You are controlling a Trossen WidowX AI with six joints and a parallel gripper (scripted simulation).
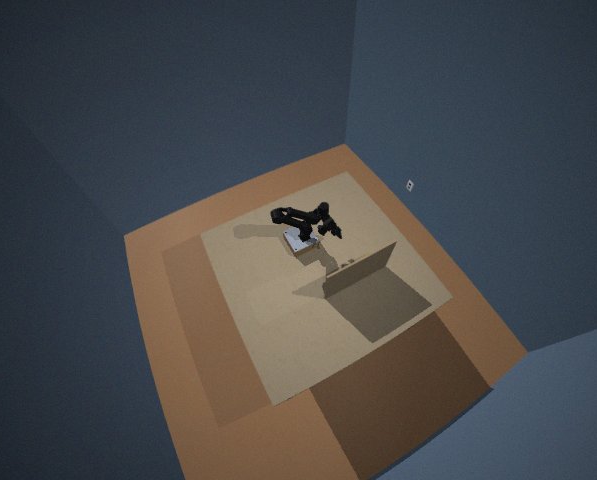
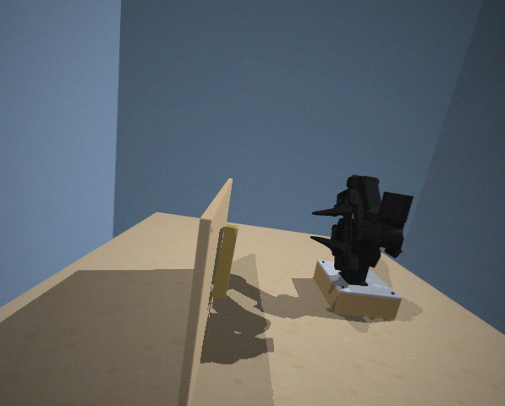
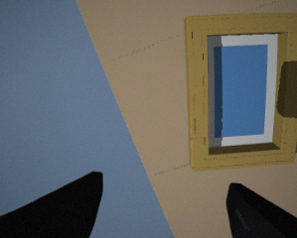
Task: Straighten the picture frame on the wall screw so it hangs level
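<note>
The tool (image 2: 320, 225) hangs spread and empty, well apart from the yellow picture frame (image 3: 243, 93), which hangs on the upright wall board (image 2: 208, 244) at about 9 o'clock from the arm's base block (image 2: 361, 305) on the surface (image 2: 375, 362).

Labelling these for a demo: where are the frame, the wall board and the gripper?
frame (image 3: 199, 99): wrist view, its yellow border.
wall board (image 2: 202, 262): exterior view, its near edge.
gripper (image 2: 320, 225): exterior view, between the fingers.
</note>
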